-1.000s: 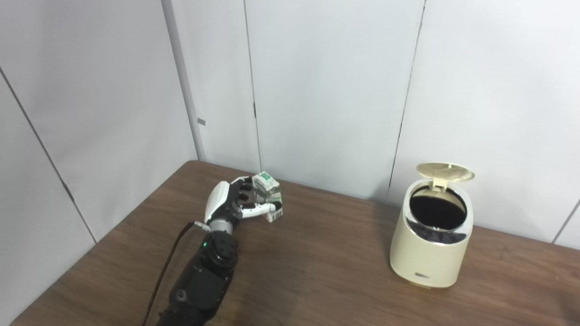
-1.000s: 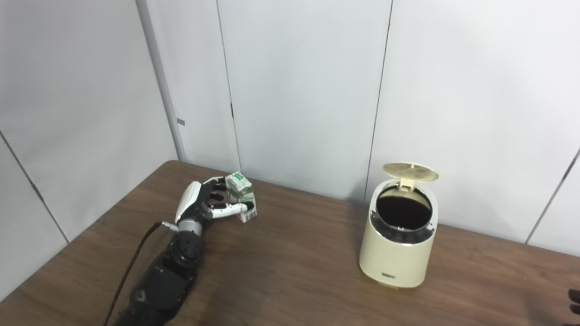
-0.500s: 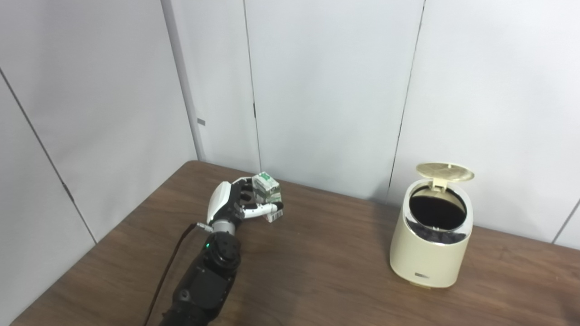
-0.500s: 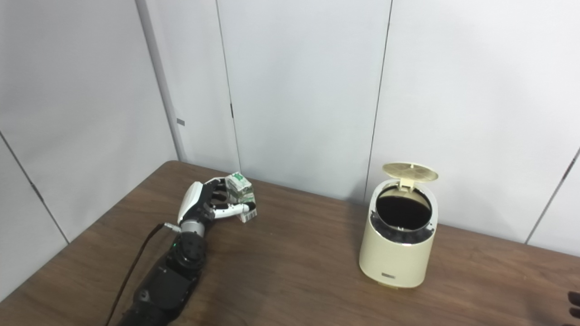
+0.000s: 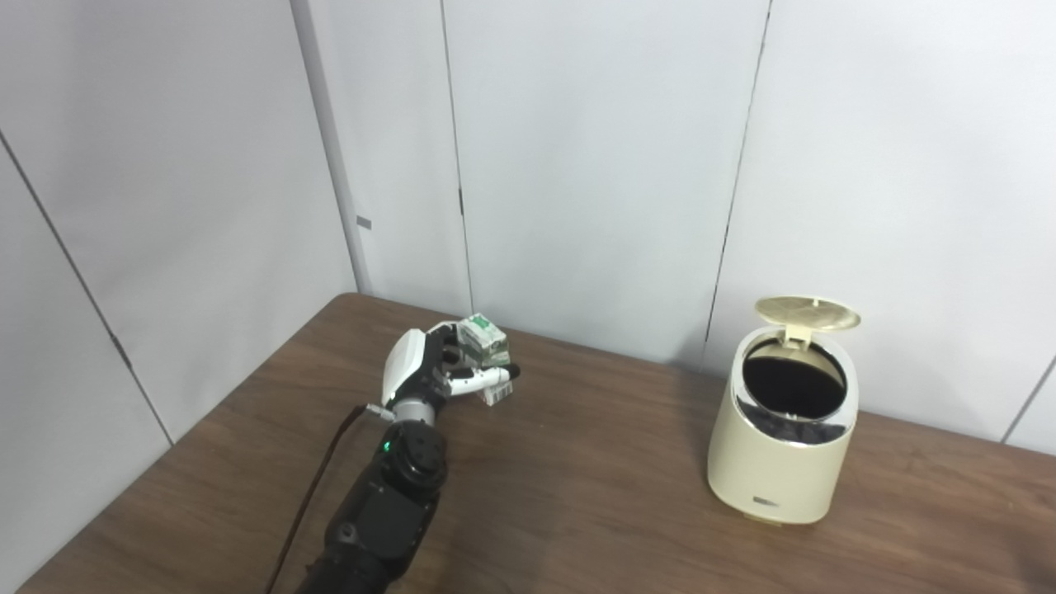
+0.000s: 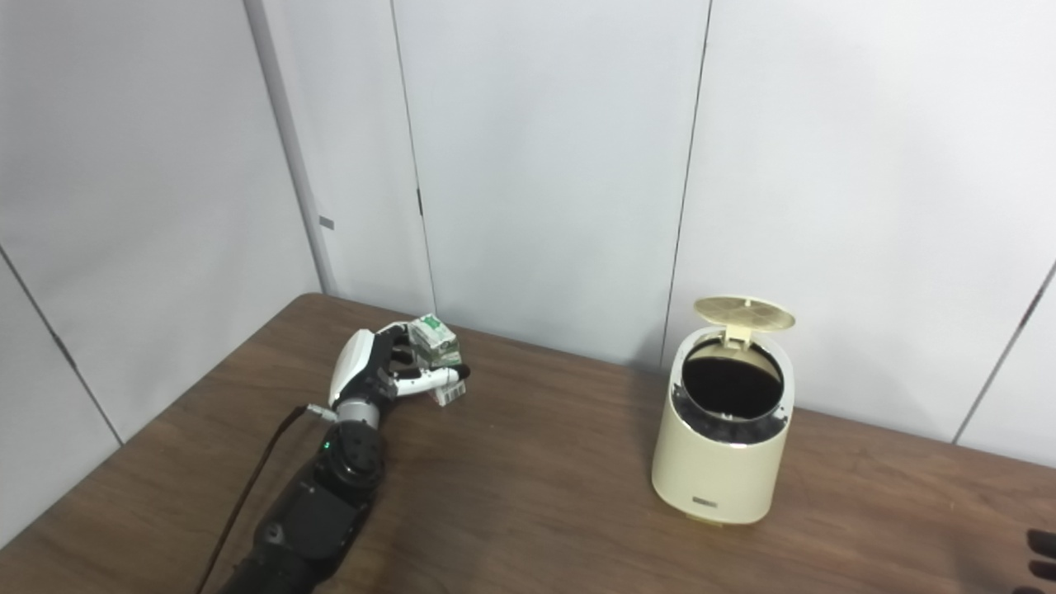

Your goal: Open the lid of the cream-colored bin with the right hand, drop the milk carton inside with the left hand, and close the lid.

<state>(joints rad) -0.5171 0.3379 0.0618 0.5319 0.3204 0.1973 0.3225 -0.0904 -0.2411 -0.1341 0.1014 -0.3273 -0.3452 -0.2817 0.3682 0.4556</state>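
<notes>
Left hand [image 5: 429,373] wraps its fingers around the milk carton [image 5: 485,353], which still stands at the far left of the surface [image 5: 577,495]. Well apart to its right stands the cream-colored bin [image 5: 782,450], lid [image 5: 807,311] raised, mouth open. Right hand [image 6: 1041,554] barely shows at the frame's corner; its state cannot be told.

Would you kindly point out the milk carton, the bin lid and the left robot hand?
milk carton [image 5: 487,345], left eye view, upper side face.
bin lid [image 5: 807,311], left eye view, middle of raised disc.
left robot hand [image 5: 425,371], left eye view, back of hand.
</notes>
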